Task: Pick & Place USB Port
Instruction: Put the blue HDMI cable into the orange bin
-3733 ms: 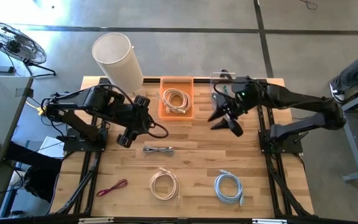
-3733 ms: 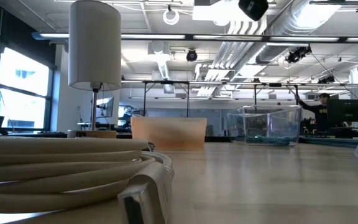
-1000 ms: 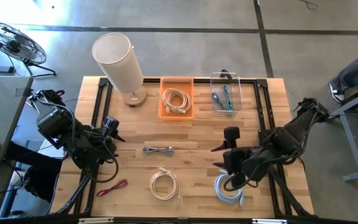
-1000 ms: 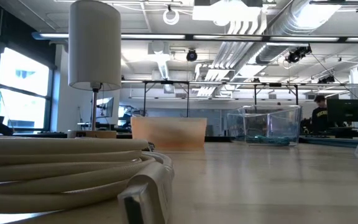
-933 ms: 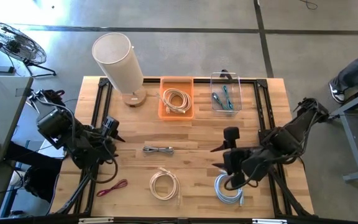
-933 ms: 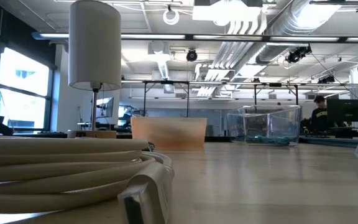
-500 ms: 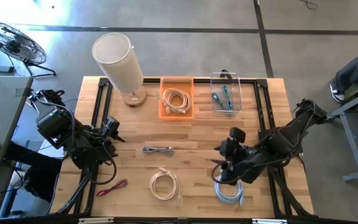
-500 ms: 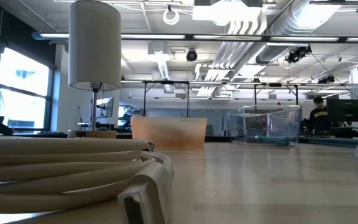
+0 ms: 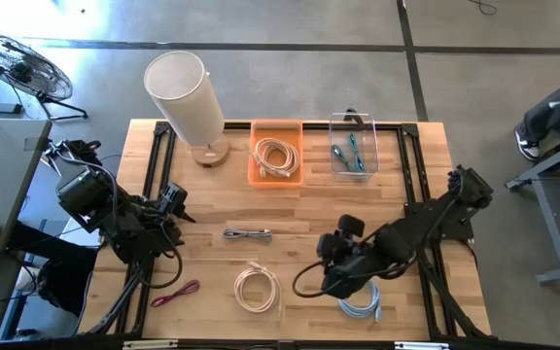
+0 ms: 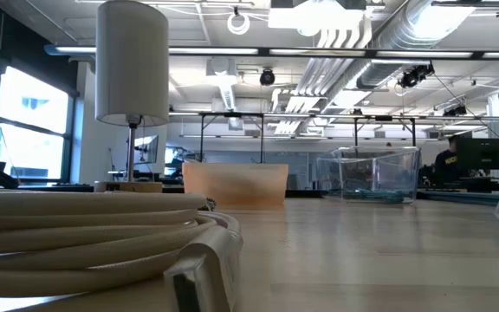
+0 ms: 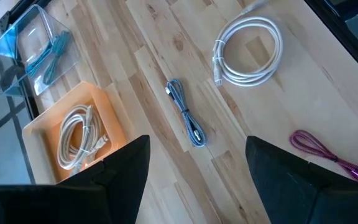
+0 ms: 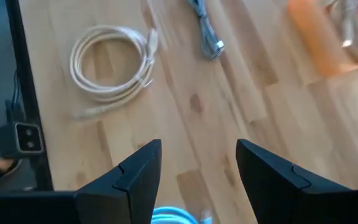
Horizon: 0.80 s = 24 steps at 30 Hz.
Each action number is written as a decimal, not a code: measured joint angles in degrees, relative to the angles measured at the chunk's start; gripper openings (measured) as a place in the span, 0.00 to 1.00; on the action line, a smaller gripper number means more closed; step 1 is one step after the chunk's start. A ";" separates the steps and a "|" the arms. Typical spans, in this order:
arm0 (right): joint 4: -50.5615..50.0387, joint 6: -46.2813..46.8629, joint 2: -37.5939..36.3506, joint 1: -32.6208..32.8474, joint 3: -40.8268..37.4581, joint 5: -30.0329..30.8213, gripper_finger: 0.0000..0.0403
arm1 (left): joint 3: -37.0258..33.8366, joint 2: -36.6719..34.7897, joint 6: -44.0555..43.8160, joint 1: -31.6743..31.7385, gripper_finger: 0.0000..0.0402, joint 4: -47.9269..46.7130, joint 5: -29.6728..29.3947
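Bench (image 9: 202, 209) carries, largest first: lamp (image 9: 185, 95) at 11 o'clock; orange bin (image 9: 258, 173) at 12 with a white coil inside; clear bin (image 9: 338, 127) at 1 with teal cables.

Loose cables: white coil (image 9: 258, 289) at 6 o'clock; pale blue coil (image 9: 364, 302) at 5, partly under the right arm; grey USB cable (image 9: 248, 234) near bench centre, bundled into a short strip; magenta cable (image 9: 175, 293) at 7.

Right gripper (image 12: 197, 180) hangs well above the bench between the white coil and the blue coil, jaws spread, nothing between them. Its wrist view looks across bare wood toward the grey USB cable (image 12: 207, 31).

Left gripper (image 11: 191, 186) waits at 9 o'clock at the bench edge, jaws apart, empty.

Judgement: the target is probably the pale blue coil, not yet touched. It looks light and limp, and the plug ends would dangle if it is lifted by one end. Best hold is across one side of the coil, jaws square to the strands. The smooth jacket may slip, so a firm pinch is needed.
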 joint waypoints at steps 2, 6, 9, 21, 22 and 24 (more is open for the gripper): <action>0.36 0.75 0.84 -0.15 0.00 -2.00 0.50 | 0.00 0.00 -0.04 0.00 0.64 0.02 0.01; 0.44 1.99 1.99 -0.13 0.00 -5.41 0.50 | 0.00 0.00 -0.18 0.00 0.64 0.00 0.00; 0.19 3.40 2.82 -0.13 0.00 -8.25 0.50 | 0.00 0.00 -0.53 0.00 0.64 0.00 0.01; -10.61 12.69 6.54 -0.10 0.00 -13.98 0.49 | 0.00 0.00 -2.29 0.00 0.64 0.00 0.04; -10.68 12.93 6.54 -0.16 0.00 -13.93 0.49 | 0.00 0.00 -2.54 0.00 0.64 0.00 0.06; -10.68 11.83 6.56 -0.48 0.00 -14.41 0.49 | 0.00 0.00 -2.98 0.00 0.64 0.00 0.06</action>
